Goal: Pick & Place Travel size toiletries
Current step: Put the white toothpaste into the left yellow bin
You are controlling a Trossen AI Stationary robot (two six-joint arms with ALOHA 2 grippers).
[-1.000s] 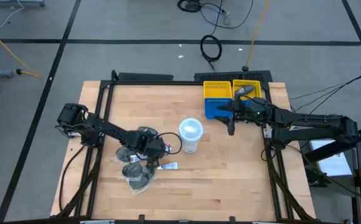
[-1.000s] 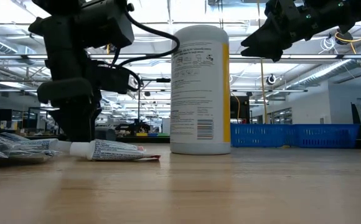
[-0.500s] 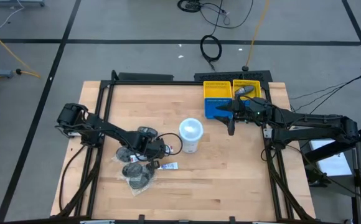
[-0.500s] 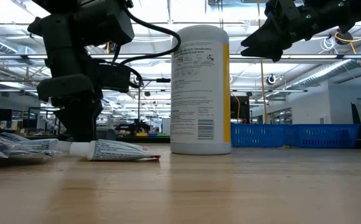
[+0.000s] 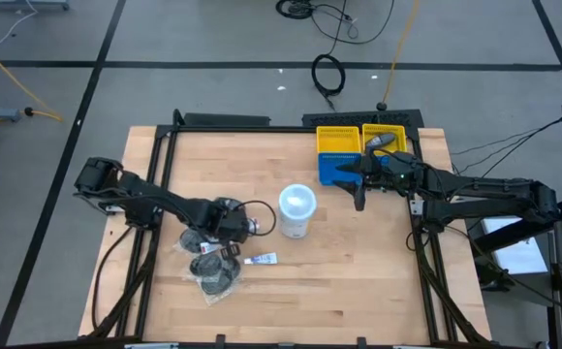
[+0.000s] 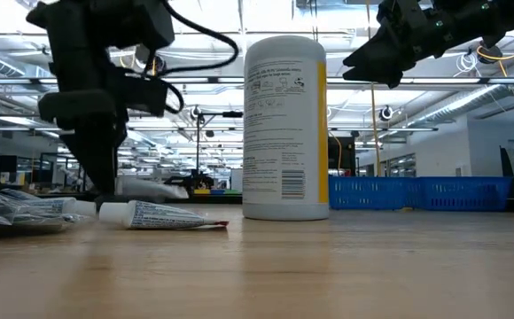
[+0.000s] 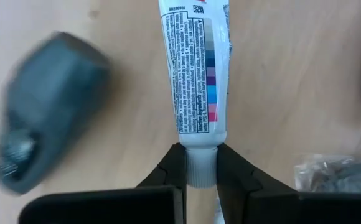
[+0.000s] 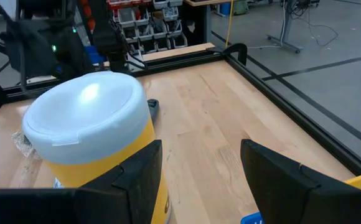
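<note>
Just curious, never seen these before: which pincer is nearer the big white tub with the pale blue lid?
Right. The left pincer sits beside the tub, gripping a small white tube; the right pincer hovers nearer.

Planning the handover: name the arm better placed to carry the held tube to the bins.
Right, probably. The left gripper is shut on a tube; the right gripper hovers open near the bins.

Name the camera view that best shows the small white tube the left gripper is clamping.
The left wrist view: the left gripper pinches the small white tube at its cap, printed label filling the frame. The low view shows a pale blurred shape lifted off the table. The high view shows its end poking out from under the arm; the right wrist view misses it.
</note>
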